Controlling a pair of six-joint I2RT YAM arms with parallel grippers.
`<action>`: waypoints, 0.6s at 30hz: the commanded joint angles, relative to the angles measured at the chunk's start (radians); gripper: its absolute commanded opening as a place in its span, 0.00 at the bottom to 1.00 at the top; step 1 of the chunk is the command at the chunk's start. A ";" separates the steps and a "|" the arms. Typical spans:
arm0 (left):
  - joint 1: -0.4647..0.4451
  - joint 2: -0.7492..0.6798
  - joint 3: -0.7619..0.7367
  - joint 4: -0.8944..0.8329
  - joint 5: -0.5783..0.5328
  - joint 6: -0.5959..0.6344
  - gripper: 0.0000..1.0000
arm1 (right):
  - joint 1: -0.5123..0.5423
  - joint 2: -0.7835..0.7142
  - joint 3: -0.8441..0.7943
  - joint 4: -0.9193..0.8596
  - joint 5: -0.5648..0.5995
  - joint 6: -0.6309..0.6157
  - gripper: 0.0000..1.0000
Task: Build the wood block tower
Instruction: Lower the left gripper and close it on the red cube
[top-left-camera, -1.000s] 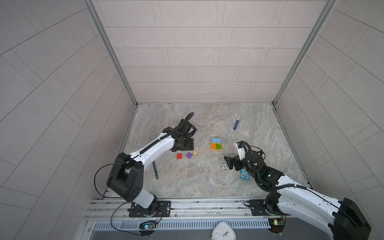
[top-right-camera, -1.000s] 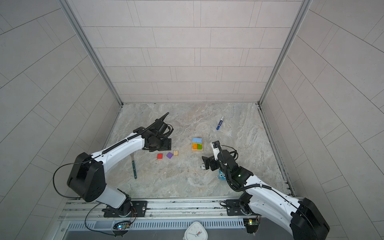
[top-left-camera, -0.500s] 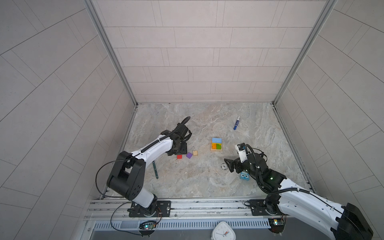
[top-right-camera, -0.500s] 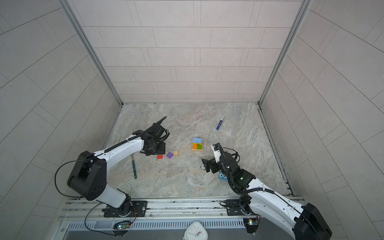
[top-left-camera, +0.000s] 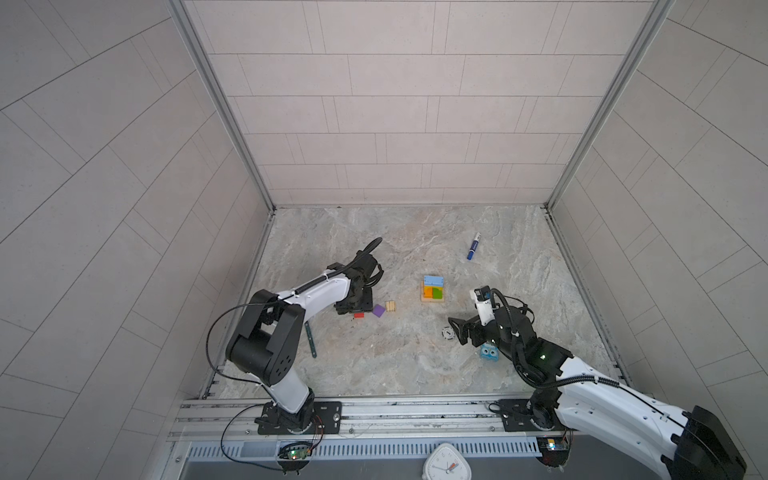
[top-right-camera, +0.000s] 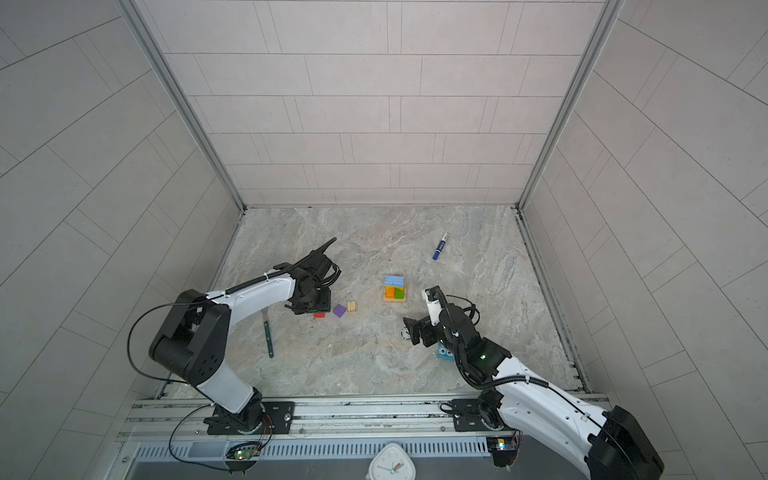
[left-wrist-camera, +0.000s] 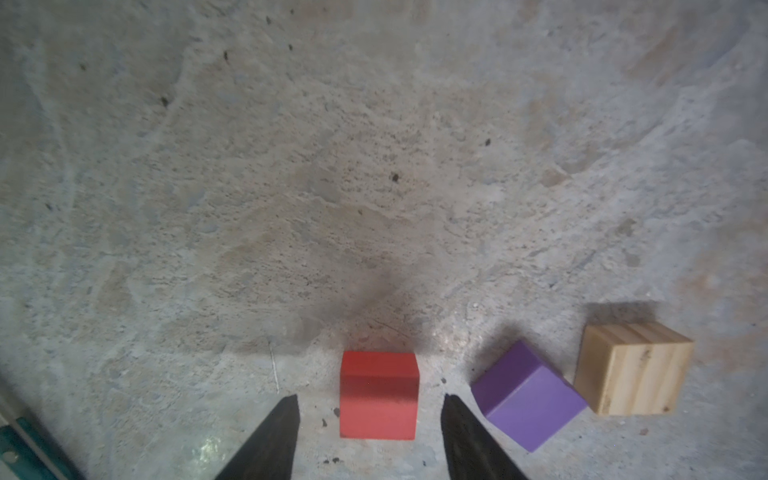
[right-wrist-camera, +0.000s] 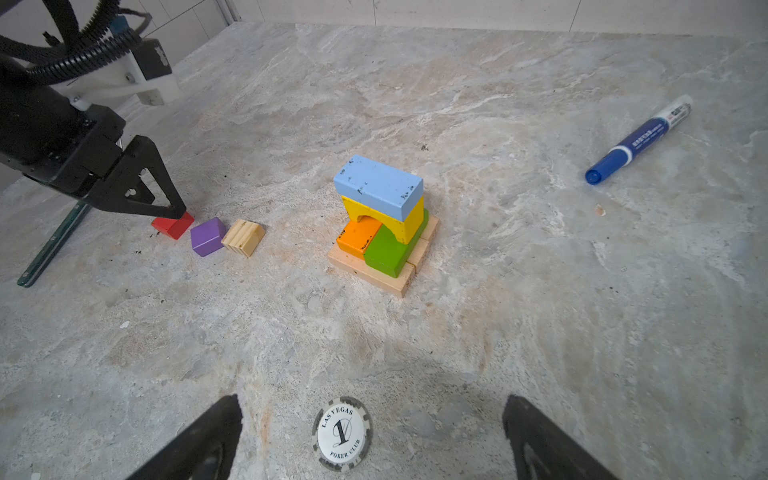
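The tower (top-left-camera: 433, 288) (top-right-camera: 394, 287) stands mid-floor: tan base bars, an orange and a green block, a yellow arch, and a light blue block on top (right-wrist-camera: 382, 220). To its left three cubes lie in a row: red (left-wrist-camera: 378, 395) (top-left-camera: 359, 315), purple (left-wrist-camera: 528, 395) (top-left-camera: 378, 310) and striped natural (left-wrist-camera: 631, 368) (top-left-camera: 390, 306). My left gripper (left-wrist-camera: 370, 398) (top-left-camera: 353, 309) is just above the red cube, open, with a finger on each side of it and a gap at both sides. My right gripper (right-wrist-camera: 372, 399) (top-left-camera: 455, 332) hovers open and holds nothing.
A poker chip (right-wrist-camera: 342, 433) (top-left-camera: 447, 332) lies between the right fingers. A blue marker (top-left-camera: 473, 246) (right-wrist-camera: 638, 141) lies at the back right. A blue eyed toy (top-left-camera: 489, 352) sits under the right arm. A teal strip (top-left-camera: 310, 338) lies left of the cubes.
My left gripper has come down and forward over the red cube, and its jaws have narrowed around it. The right arm has barely moved.
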 joint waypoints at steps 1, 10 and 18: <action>0.011 0.020 -0.016 0.021 0.019 0.005 0.59 | 0.003 0.007 0.002 0.005 -0.004 -0.010 1.00; 0.010 0.032 -0.034 0.031 0.020 0.014 0.53 | 0.003 0.015 0.003 0.007 -0.004 -0.008 0.99; 0.011 0.032 -0.044 0.033 0.020 0.019 0.51 | 0.003 0.017 0.005 0.007 -0.005 -0.009 1.00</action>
